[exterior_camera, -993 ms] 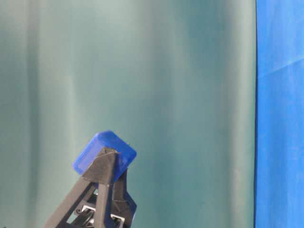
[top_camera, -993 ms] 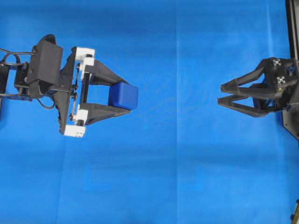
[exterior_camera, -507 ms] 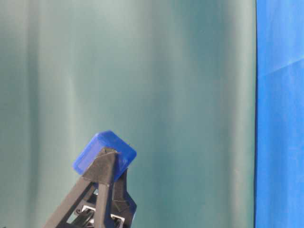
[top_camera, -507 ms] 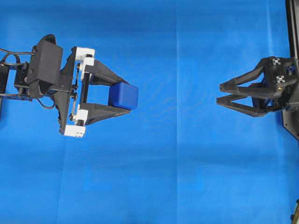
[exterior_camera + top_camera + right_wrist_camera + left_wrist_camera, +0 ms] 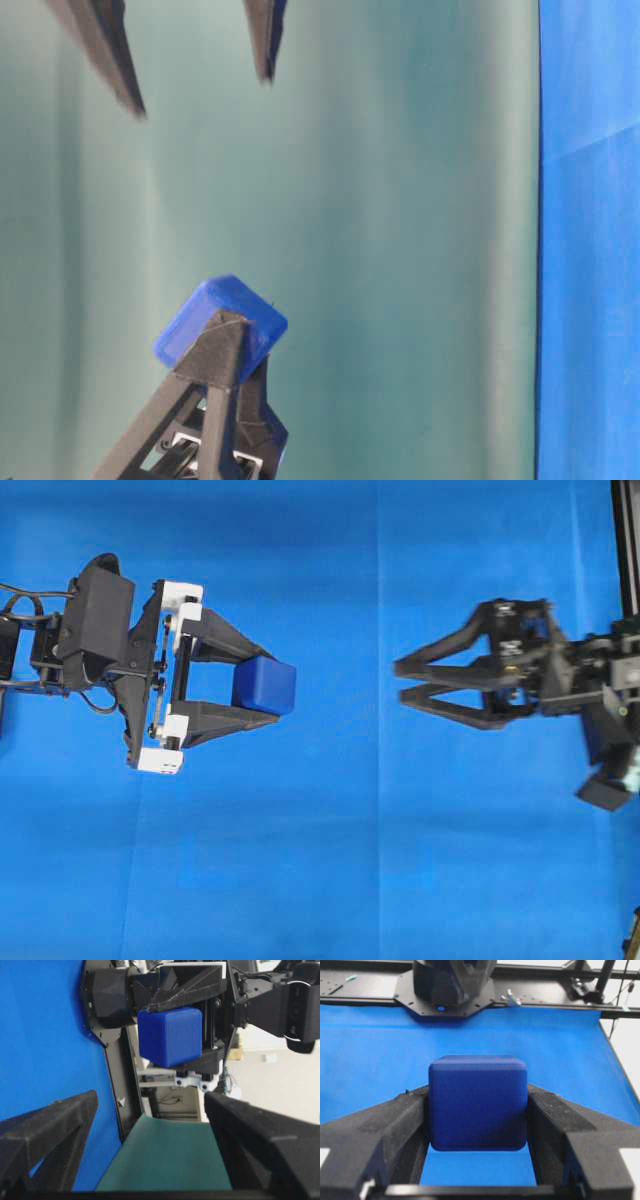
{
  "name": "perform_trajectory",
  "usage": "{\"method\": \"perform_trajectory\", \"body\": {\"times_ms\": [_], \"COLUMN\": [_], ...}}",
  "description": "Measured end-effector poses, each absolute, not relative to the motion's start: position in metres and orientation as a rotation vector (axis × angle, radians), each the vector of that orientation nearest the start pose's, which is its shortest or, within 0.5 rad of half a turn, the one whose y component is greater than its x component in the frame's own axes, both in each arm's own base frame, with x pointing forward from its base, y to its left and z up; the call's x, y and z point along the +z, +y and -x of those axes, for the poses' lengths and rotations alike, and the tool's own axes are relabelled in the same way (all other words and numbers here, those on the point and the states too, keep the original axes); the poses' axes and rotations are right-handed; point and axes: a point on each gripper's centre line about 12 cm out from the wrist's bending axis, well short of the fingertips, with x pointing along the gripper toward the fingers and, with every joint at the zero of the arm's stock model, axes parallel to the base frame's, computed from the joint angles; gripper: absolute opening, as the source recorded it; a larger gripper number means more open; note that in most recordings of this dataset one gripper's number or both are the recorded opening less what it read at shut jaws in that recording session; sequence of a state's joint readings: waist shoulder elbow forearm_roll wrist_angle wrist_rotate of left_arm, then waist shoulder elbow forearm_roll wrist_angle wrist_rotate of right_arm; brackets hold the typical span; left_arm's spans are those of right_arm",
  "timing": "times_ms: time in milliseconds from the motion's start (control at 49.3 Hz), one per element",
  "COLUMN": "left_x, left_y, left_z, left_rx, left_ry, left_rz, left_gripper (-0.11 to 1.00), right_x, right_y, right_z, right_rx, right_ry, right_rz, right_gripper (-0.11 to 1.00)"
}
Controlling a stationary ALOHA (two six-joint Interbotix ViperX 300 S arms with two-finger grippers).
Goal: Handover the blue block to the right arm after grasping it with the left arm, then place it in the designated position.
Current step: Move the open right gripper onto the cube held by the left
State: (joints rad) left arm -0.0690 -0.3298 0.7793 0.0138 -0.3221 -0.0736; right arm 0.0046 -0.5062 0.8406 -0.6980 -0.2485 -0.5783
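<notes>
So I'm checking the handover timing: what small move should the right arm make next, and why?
Probably keep advancing the right gripper, jaws open, until its fingers straddle the block. The left gripper is shut on the block and holds it up off the cloth, and a clear gap separates the right fingertips from it. In the right wrist view the block sits between the open fingers, so the line looks roughly right.

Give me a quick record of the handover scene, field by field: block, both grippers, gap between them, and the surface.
block: blue block, held off the cloth
left gripper: shut on the blue block, one finger on each side
right gripper: open, empty, fingertips pointing at the block
gap: right gripper apart from the block, no contact
surface: blue cloth
handover: not yet done
</notes>
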Motion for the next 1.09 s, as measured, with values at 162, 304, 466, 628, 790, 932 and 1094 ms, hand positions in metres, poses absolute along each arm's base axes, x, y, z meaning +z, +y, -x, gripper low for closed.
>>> {"method": "perform_trajectory", "body": {"times_ms": [162,304,466,628,790,932,1094], "left_x": [0.285,0.285,0.285,0.284,0.286,0.286,0.286], "left_y": [-0.024,-0.024,-0.024,-0.024,-0.024,-0.024,-0.024], "left_z": [-0.346,-0.346,-0.346,-0.346,-0.345,-0.345,-0.345], "left_rx": [-0.069,-0.069,-0.069,-0.069,-0.069,-0.069,-0.069], "left_ry": [0.128,0.128,0.128,0.130,0.125,0.125,0.125], "left_rz": [0.058,0.058,0.056,0.058,0.058,0.058,0.058], "left_gripper": [0.48,0.48,0.48,0.48,0.49,0.48,0.48], "right_x": [0.306,0.308,0.307,0.308,0.307,0.307,0.306], "right_y": [0.020,0.020,0.020,0.020,0.020,0.020,0.020], "right_z": [-0.332,-0.356,-0.381,-0.402,-0.415,-0.420,-0.420], "right_rx": [0.236,0.241,0.246,0.244,0.245,0.241,0.243], "right_ry": [0.031,0.037,0.042,0.043,0.057,0.067,0.071], "right_rz": [1.244,1.243,1.243,1.241,1.243,1.244,1.244], "right_gripper": [0.96,0.96,0.96,0.96,0.96,0.96,0.95]}}
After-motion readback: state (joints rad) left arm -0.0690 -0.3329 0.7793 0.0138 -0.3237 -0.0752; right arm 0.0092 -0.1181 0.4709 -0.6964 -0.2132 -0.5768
